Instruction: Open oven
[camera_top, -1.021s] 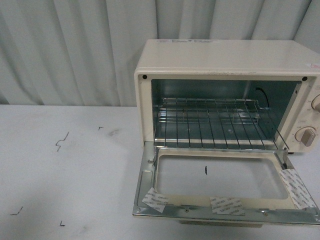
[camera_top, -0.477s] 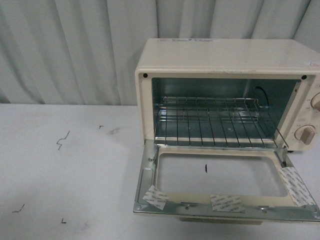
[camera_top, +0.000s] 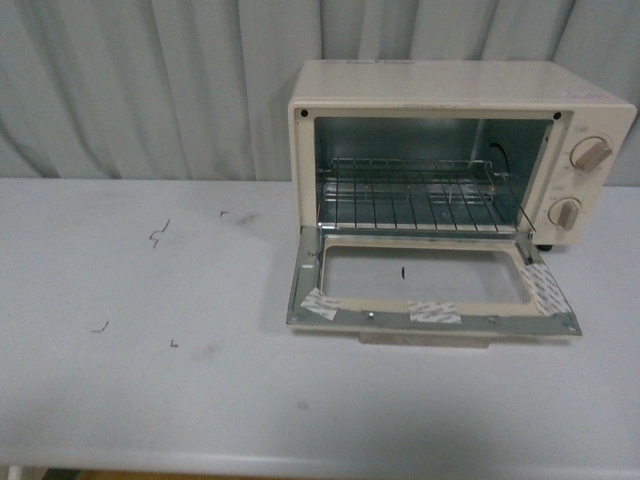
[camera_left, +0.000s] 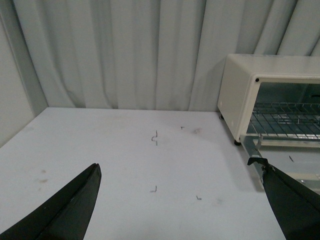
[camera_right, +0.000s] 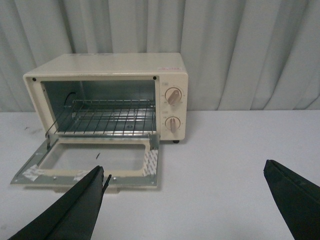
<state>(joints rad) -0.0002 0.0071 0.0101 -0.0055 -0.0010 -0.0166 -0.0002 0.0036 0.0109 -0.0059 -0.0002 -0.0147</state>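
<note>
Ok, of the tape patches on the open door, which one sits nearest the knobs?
The patch running along the door edge on the knob side; the other two lie along the door's front edge.

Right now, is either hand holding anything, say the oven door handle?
Nothing is held. The left hand and right hand are both open and empty, apart from the oven; its door lies down, untouched.
</note>
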